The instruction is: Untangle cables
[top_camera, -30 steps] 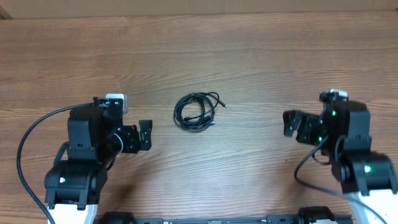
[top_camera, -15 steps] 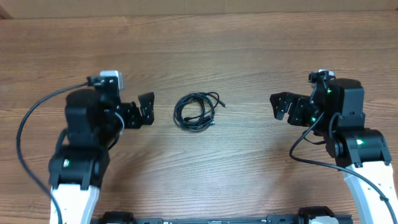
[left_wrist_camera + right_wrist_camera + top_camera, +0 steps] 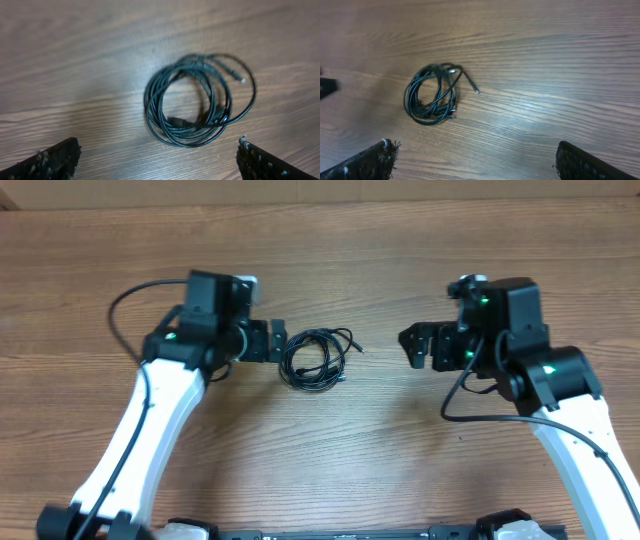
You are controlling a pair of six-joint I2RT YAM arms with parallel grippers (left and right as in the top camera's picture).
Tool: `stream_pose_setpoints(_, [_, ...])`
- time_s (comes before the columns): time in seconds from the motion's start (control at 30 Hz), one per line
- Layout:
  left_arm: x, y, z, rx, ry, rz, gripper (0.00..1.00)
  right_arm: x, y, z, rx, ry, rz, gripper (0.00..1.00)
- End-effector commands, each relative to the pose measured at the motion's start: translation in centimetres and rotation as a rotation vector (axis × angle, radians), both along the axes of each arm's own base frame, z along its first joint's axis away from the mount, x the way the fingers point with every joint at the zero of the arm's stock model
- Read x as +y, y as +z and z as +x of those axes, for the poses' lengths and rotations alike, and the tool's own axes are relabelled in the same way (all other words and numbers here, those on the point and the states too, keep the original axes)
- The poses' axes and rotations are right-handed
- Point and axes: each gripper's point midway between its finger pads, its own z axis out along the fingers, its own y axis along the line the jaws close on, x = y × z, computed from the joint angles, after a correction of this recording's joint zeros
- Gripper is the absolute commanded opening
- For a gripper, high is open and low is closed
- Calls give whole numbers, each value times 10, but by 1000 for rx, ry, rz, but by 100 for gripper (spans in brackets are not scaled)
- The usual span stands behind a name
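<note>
Centrally, your coiled cables [image 3: 316, 360] lie just beside your left gripper [image 3: 277, 342], its fingers spread wide; your right gripper [image 3: 409, 347], likewise spread, hovers farther away.

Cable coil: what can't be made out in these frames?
Cable coil, overhead: too small to count cords.
Left wrist: the loops overlap, so whether it is one cord or several is unclear; a plug lies partly under them.
Free tip: too small and blurred to name its type.
Left gripper, right gripper: wrist views cut the fingers at the bottom edge; hover height unreadable.
</note>
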Motion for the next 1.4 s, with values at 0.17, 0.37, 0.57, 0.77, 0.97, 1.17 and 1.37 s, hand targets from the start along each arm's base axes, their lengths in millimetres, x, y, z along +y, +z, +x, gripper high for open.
stream_pose_setpoints(0.17, [-23,-56,13,76,-140,88,92,22,14,11,-30,14,95,100])
stream_pose_setpoints(0.37, [-31,-90,26,93,-174,114,81,25,17,13,-40,22,107,100])
stream_pose_setpoints(0.57, [-33,-117,31,125,-176,120,74,24,15,11,-30,19,107,100])
stream_pose_setpoints(0.77, [-32,-138,25,184,-179,133,62,24,15,12,-30,16,109,100])
stream_pose_setpoints(0.97, [-33,-137,26,181,-180,128,8,24,14,12,-27,16,107,100])
stream_pose_setpoints(1.17, [-51,-107,27,174,-220,28,4,26,-8,18,37,10,94,100])
stream_pose_setpoints(1.37, [-83,-47,26,149,-292,-154,4,40,-38,24,148,30,140,100])
